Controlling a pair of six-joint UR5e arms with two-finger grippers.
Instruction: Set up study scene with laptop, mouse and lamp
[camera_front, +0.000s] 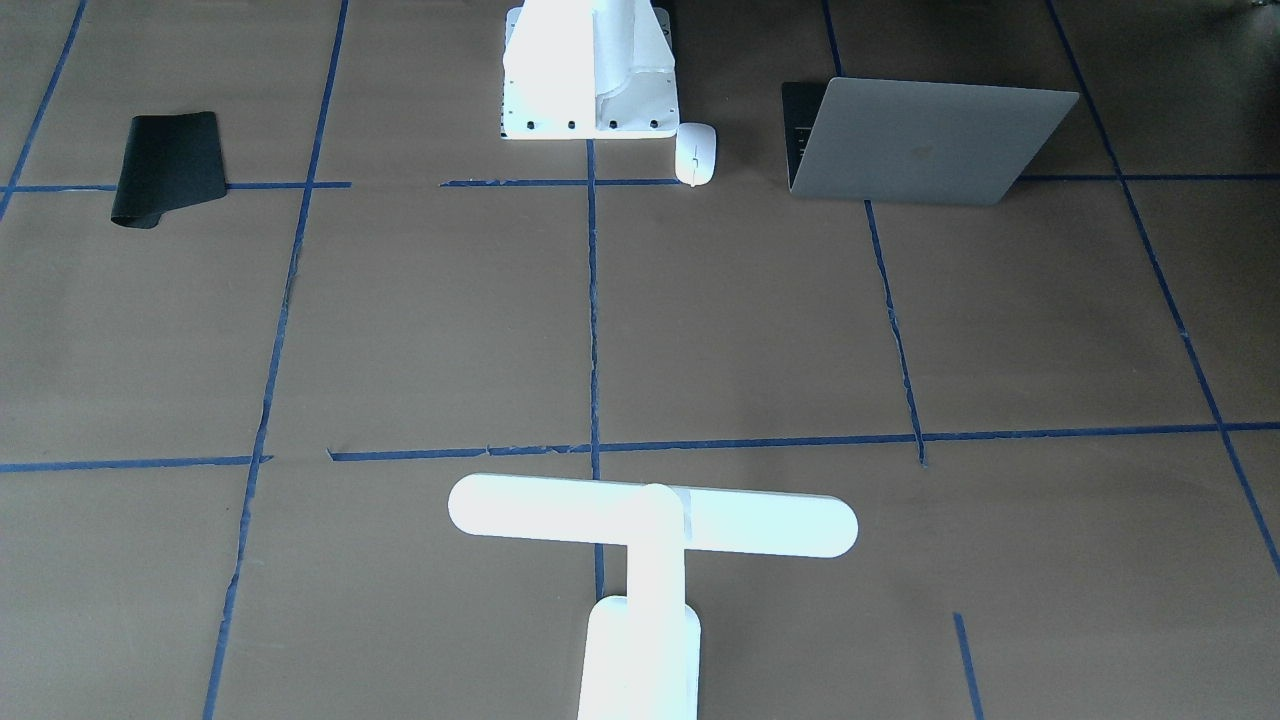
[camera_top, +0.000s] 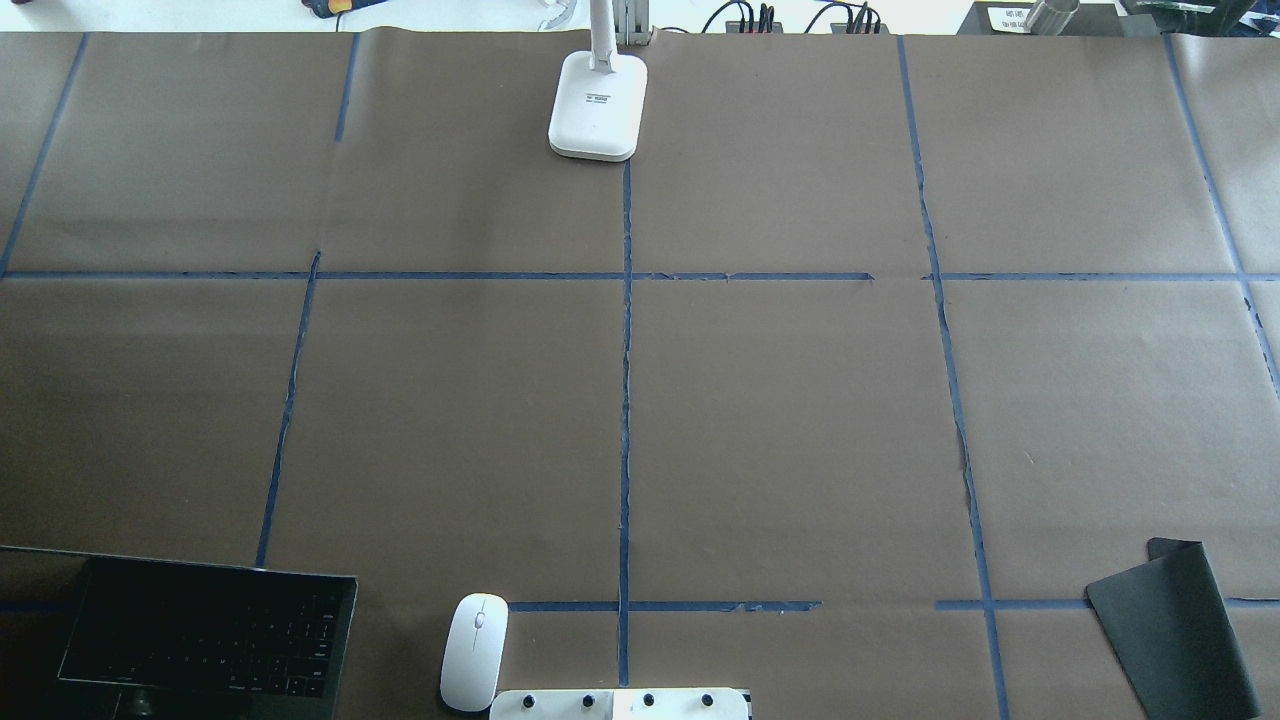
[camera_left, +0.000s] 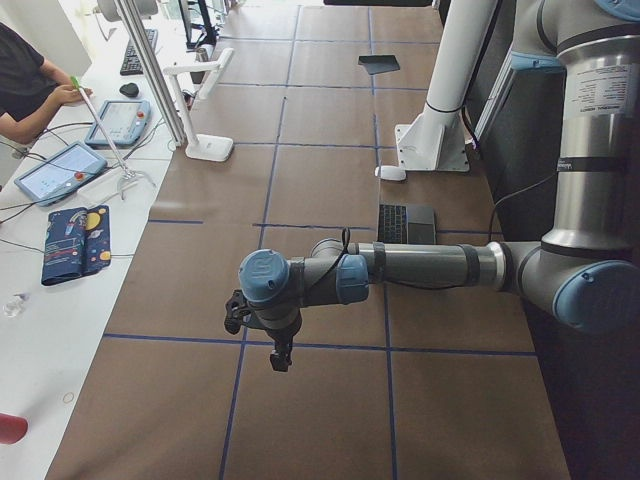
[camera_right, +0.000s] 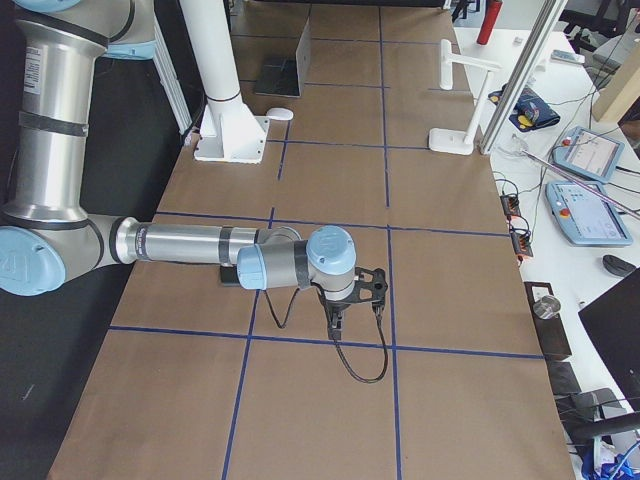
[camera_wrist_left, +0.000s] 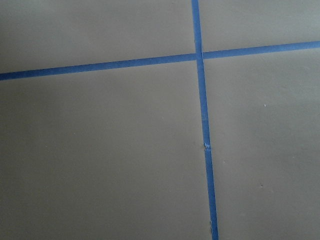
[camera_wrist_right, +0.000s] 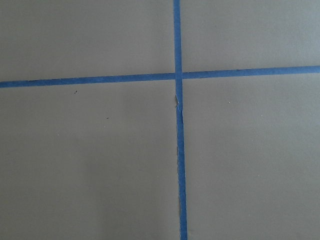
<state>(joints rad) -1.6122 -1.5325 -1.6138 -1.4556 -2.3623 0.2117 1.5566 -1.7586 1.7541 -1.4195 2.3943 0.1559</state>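
Observation:
The silver-grey laptop (camera_front: 930, 140) stands open at the robot's near left edge of the table and also shows in the overhead view (camera_top: 200, 635). The white mouse (camera_front: 695, 153) (camera_top: 474, 650) lies between the laptop and the pedestal. The white T-shaped lamp (camera_front: 650, 520) stands upright at the far middle edge, its base (camera_top: 597, 105) on the centre tape line. My left gripper (camera_left: 280, 355) hangs over bare paper beyond the laptop, far from all three. My right gripper (camera_right: 333, 325) hangs over bare paper at the other end. I cannot tell whether either is open or shut.
A black mat (camera_front: 165, 168) (camera_top: 1175, 625) with a curled corner lies at the near right. The white bolted pedestal (camera_front: 590, 80) stands at the near middle edge. Blue tape lines (camera_top: 625, 400) grid the brown paper. An operator's table with tablets (camera_left: 60, 170) lies beyond the far edge.

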